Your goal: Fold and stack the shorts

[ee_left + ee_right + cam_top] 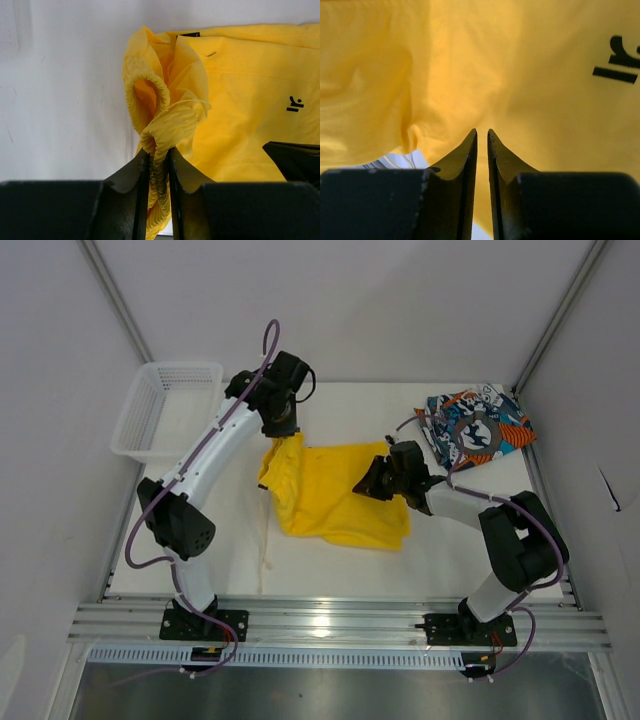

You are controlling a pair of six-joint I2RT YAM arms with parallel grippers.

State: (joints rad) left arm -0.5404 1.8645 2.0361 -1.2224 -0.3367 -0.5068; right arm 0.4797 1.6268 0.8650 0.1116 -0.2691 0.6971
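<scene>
Clamps left gripper (159, 150) on waistband (150, 95) of yellow shorts (340, 495), lifting it to fold; holds right gripper (482, 132) nearly closed at cloth ahead, grasp unclear.

2 arms, same build. Left arm (215, 445): white shell links, black joint housings (1 near the base has a patch of small holes). Right arm (470, 505): same colours. Purple cable (131, 540) runs along each, looping loose at the joints. Black base plates (205, 625) oblong, wider than deep. Left gripper (159, 150) & right gripper (482, 131): matte black fingers tapering to pointed tips, on blocky black bodies.
</scene>
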